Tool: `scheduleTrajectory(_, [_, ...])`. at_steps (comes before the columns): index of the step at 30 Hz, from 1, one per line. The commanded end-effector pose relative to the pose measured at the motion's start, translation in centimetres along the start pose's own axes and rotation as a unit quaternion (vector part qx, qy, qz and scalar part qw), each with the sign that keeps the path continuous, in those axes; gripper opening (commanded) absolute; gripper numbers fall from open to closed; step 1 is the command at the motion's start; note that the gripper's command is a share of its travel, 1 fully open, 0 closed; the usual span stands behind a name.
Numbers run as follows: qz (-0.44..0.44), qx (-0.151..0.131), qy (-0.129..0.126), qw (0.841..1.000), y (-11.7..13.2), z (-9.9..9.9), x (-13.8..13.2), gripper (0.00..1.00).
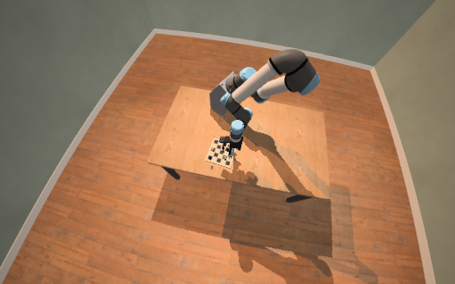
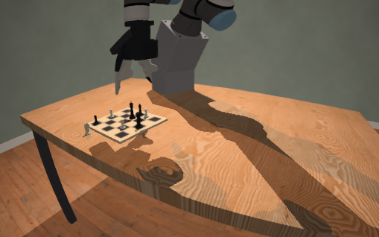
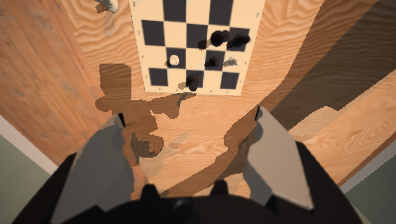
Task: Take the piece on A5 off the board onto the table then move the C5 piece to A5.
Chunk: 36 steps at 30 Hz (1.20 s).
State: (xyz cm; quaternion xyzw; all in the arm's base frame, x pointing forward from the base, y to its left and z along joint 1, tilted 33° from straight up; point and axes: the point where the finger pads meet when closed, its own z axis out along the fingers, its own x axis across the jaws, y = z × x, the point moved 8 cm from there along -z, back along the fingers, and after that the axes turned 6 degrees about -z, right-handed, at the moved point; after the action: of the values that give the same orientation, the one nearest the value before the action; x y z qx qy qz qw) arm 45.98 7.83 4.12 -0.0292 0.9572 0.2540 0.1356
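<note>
One claw [image 1: 232, 151] [image 2: 133, 86] [image 3: 190, 110], spread wide (nothing between its fingers), above the tabletop [image 1: 283, 129] [image 2: 240, 164] [image 3: 200, 135]; one white piece [image 2: 87, 129] [image 3: 110, 6], upright beside the chessboard [image 1: 216, 157] [image 2: 120, 141] [image 3: 175, 32].

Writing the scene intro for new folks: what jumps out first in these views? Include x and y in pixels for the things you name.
The big jointed arm [image 1: 290, 62] [image 2: 193, 19] leaning over the wooden table [image 1: 189, 103] [image 2: 221, 149] [image 3: 175, 175], its gripper [image 1: 229, 149] [image 2: 133, 86] [image 3: 190, 110] open above it. Then the small chessboard [image 1: 212, 157] [image 2: 120, 141] [image 3: 150, 50] with black and white pieces, near one table edge. One white piece [image 1: 212, 167] [image 2: 87, 129] [image 3: 111, 5] stands off the board, just beside it.
</note>
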Motion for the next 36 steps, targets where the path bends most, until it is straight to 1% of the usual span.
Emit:
scheduleTrajectory(1, [0.017, 0.001, -0.001, 1.0, 0.18, -0.04, 0.17, 1.0])
scheduleTrajectory(16, [0.028, 0.001, -0.001, 1.0, 0.28, -0.05, 0.29, 1.0])
scheduleTrajectory(17, [0.028, 0.001, -0.001, 1.0, 0.28, -0.05, 0.29, 0.25])
scheduleTrajectory(36, [0.028, 0.001, -0.001, 1.0, 0.28, -0.05, 0.29, 0.25])
